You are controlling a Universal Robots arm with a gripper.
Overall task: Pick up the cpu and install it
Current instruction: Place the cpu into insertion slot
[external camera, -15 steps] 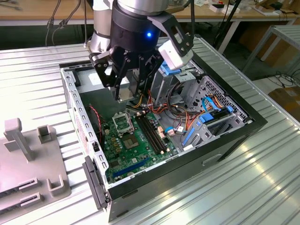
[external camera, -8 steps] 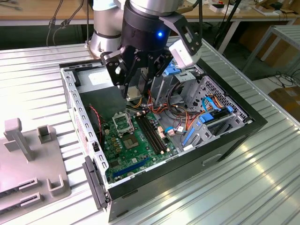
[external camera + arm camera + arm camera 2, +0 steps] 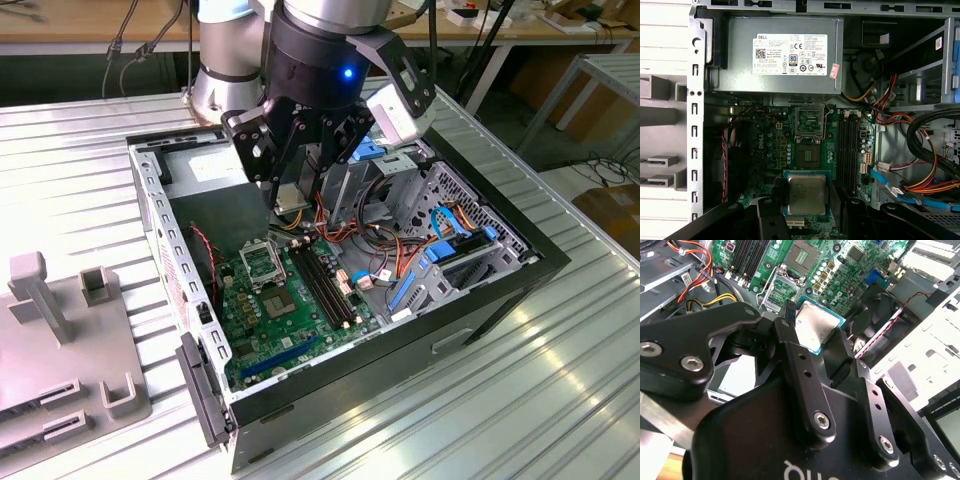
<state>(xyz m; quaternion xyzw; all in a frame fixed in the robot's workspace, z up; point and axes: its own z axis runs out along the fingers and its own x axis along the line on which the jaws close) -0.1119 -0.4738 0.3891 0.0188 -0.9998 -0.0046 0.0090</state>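
Note:
The cpu (image 3: 806, 192) is a flat square chip with a silver-grey top and a green rim. My gripper (image 3: 806, 201) is shut on its two opposite edges and holds it level above the green motherboard (image 3: 770, 150). The second wrist view has the cpu (image 3: 815, 327) between the black fingers (image 3: 789, 315) of my gripper (image 3: 815, 329). In the exterior view the gripper (image 3: 293, 195) hangs over the open computer case (image 3: 500, 290), high above the metal-framed socket (image 3: 262, 265). The socket (image 3: 809, 122) lies bare, apart from the chip.
A grey power-supply box (image 3: 780, 55) sits just beyond the socket. Black memory slots (image 3: 325, 285) run beside it, with red, yellow and orange cables (image 3: 385, 255) and blue drive brackets (image 3: 450, 250) further along. Grey fixtures (image 3: 40, 290) stand on the ribbed table at the exterior view's left.

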